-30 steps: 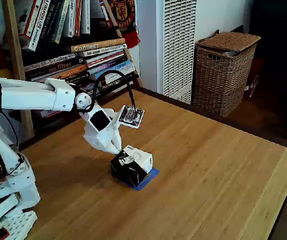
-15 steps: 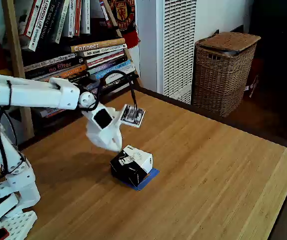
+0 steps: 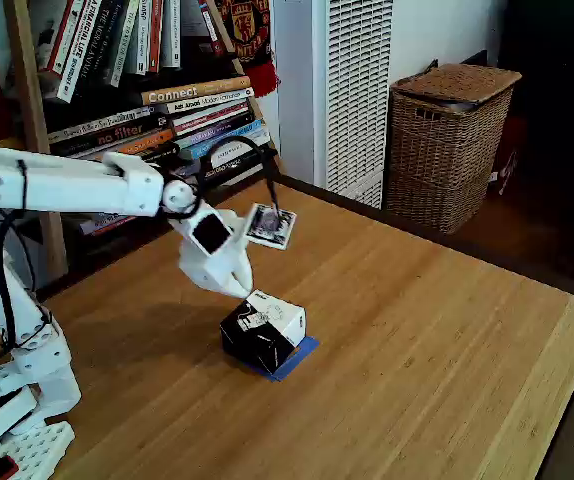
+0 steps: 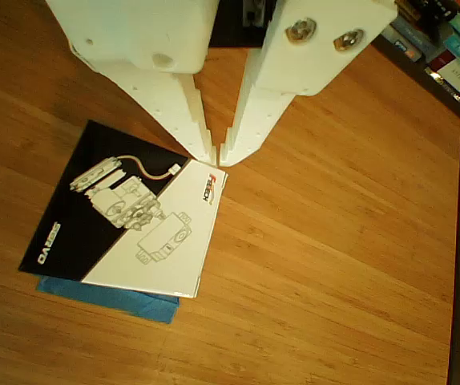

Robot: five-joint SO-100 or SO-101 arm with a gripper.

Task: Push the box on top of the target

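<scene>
On the box top: "SERVO", "FEETECH".

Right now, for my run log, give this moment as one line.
gripper: shut, tips at box corner | box: covers most of blue tape target | table: wood

One box sits on the wooden table; one target of blue tape shows beneath it; one white arm carries one gripper of two fingers; one camera board with a cable is mounted on it; one wicker basket stands behind; one bookshelf holds many books.
</scene>
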